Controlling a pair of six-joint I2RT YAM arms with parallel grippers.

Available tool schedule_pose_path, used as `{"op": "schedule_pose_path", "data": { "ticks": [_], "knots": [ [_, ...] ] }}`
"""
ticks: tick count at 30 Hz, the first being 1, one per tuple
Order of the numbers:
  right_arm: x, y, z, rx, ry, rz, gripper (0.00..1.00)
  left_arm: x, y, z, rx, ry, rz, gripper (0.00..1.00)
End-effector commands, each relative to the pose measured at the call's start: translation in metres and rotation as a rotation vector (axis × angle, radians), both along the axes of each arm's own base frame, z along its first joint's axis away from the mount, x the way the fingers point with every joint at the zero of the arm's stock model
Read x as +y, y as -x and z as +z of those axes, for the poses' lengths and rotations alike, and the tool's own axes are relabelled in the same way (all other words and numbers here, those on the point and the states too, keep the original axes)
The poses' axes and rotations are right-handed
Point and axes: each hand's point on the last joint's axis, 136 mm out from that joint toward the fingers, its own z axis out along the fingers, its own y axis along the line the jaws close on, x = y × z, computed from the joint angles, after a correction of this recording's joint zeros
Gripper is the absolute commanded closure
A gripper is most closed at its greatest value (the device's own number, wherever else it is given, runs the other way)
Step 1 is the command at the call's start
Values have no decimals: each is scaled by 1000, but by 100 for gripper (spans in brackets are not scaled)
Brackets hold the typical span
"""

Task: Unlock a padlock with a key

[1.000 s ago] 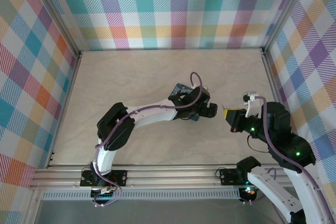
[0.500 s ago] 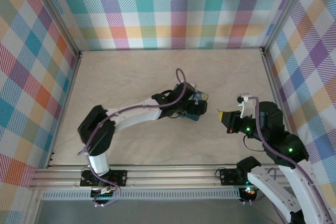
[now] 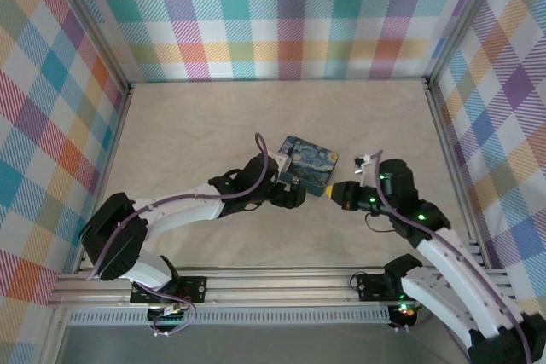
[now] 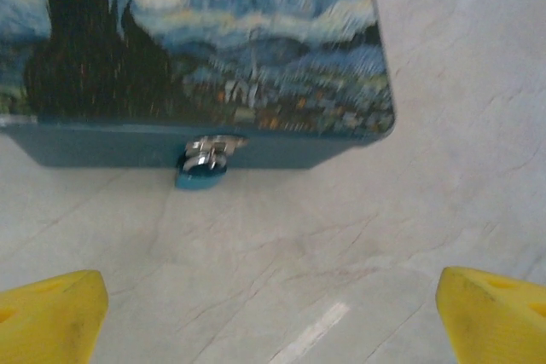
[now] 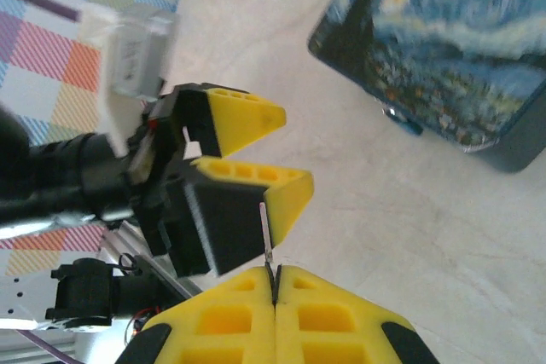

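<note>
The tiny blue padlock (image 4: 203, 170) hangs by its silvery shackle from the front wall of the night-sky tin (image 4: 196, 49). It rests on the table. My left gripper (image 4: 273, 321) is open and empty, a short way in front of the padlock, with its yellow fingers (image 4: 51, 317) far apart. My right gripper (image 5: 275, 283) is shut on the key (image 5: 266, 232), whose thin blade sticks out from the fingertips. In the right wrist view the left gripper (image 5: 290, 151) is close ahead, and the padlock (image 5: 405, 123) lies beyond at the tin's edge (image 5: 452, 49).
The tin (image 3: 309, 164) sits mid-table, with my left gripper (image 3: 294, 193) and right gripper (image 3: 331, 191) close together at its near side. Checked walls enclose the table on three sides. An aluminium rail (image 3: 256, 283) runs along the near edge.
My left arm has drawn back toward the near left, uncovering the tin. My right gripper has moved left toward the tin's near side, still shut on the key.
</note>
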Motion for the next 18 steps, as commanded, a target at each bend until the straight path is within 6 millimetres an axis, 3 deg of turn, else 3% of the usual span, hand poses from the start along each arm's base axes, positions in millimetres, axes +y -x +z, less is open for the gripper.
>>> {"op": "schedule_pose_path", "data": {
  "ticks": [1, 9, 18],
  "knots": [
    [22, -18, 17, -6, -156, 13, 100, -5, -5, 7, -56, 66, -29, 3],
    [42, -53, -13, 24, -161, 29, 100, -14, -15, -21, -55, 130, 6, 9],
    [45, -97, -40, -37, -142, -26, 100, -16, -28, -32, -73, 167, 39, 12]
  ]
}}
